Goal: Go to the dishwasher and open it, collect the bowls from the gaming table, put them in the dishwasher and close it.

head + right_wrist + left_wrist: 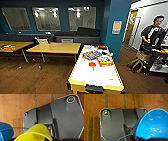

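Note:
The gaming table [100, 75], with a white top and a yellow edge, stands just ahead in the head view. An orange-red bowl [92, 64] sits near its middle, beside flat colourful boxes [104, 60]. In the left wrist view a blue bowl [152, 126] hangs over the wooden floor with my left gripper shut on its rim. In the right wrist view a yellow-green cup [36, 134] is held over the floor by my right gripper, and the blue bowl [5, 131] shows beside it. The dishwasher is out of view.
Two yellow wooden-topped tables [53, 47] stand to the left over wooden floor. A blue column [116, 30] rises right of the gaming table. Beyond it a person [152, 32] stands at a rig near a doorway.

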